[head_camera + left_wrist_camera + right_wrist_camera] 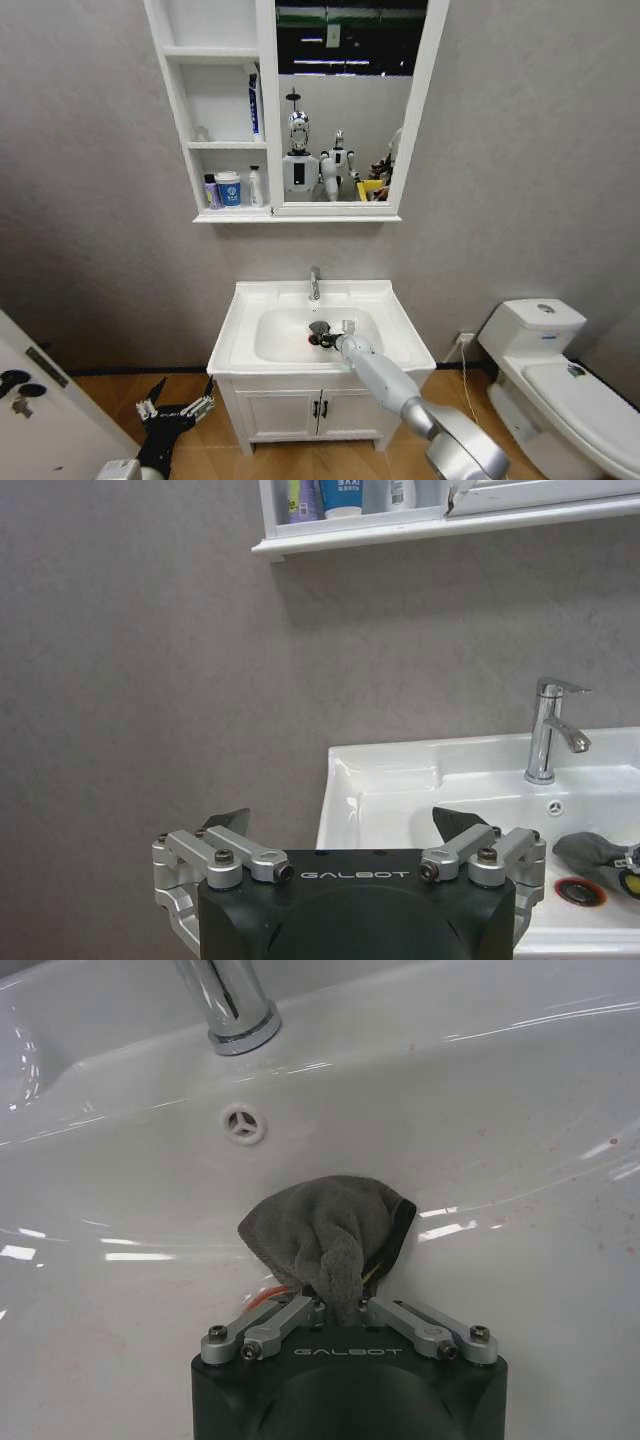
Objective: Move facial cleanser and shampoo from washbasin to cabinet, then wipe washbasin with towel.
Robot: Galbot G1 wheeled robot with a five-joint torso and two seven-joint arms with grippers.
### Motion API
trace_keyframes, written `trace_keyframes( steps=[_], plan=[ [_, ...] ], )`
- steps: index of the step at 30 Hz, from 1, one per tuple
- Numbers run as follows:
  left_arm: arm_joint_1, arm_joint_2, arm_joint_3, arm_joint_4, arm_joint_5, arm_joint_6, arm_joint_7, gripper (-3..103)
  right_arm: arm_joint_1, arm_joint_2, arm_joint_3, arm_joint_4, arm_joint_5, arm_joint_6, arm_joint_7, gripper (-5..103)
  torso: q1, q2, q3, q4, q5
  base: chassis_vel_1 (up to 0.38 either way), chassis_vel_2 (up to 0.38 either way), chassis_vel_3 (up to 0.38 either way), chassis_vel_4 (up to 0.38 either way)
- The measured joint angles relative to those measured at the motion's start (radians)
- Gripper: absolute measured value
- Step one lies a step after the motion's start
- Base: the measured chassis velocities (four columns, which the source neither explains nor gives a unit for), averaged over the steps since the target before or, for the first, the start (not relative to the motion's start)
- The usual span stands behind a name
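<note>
Waiting arm: the left gripper [176, 409] is held up to the left of the washbasin, at about the height of its top, with its fingers [228, 822] spread wide apart and nothing between them.
Cabinet: the white wall cabinet [268, 120] is mounted above the washbasin, with a narrow column of open shelves on its left side and a framed mirror [345, 100] on its right.
Shelf contents: on the lowest shelf stand a small purple bottle [211, 191], a white jar with a blue label [229, 189] and a white bottle [256, 187], side by side; a blue and white tube [255, 105] leans upright on the shelf above.
Washbasin: the white washbasin [245, 305] sits on its two-door unit directly under the cabinet, with a chrome tap [314, 283] at the back rim and a red-ringed drain [580, 890] at the bottom of the bowl.
Working arm: the right gripper [322, 335] reaches down into the bowl, in front of the tap and close to the drain.
Grip: its fingers are closed together, pinching a bunch of the towel.
Towel: the dark grey towel [325, 1230] is bunched up, held at the gripper's tips and pressed against the white wall of the bowl, just below the small overflow hole [242, 1123].
Toilet: a white toilet [560, 380] stands to the right of the washbasin.
</note>
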Motion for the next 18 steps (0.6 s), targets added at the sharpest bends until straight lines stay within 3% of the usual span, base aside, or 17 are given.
trace_keyframes(
  steps=[8,18],
  plan=[
    [0.000,0.000,0.000,0.000,0.000,0.000,0.000,100,-0.056,-0.044,-0.003,0.115,0.051,-0.045,0.105,7,0.001,0.000,0.000,0.0000,0.0002,-0.119,0.099,0.101,-0.103],
    [0.000,0.000,0.000,0.000,0.000,0.000,0.000,100,-0.035,-0.034,-0.048,0.078,0.108,-0.114,0.106,7,-0.001,0.000,0.000,-0.0002,-0.0005,0.015,-0.011,-0.016,0.001]
  ],
)
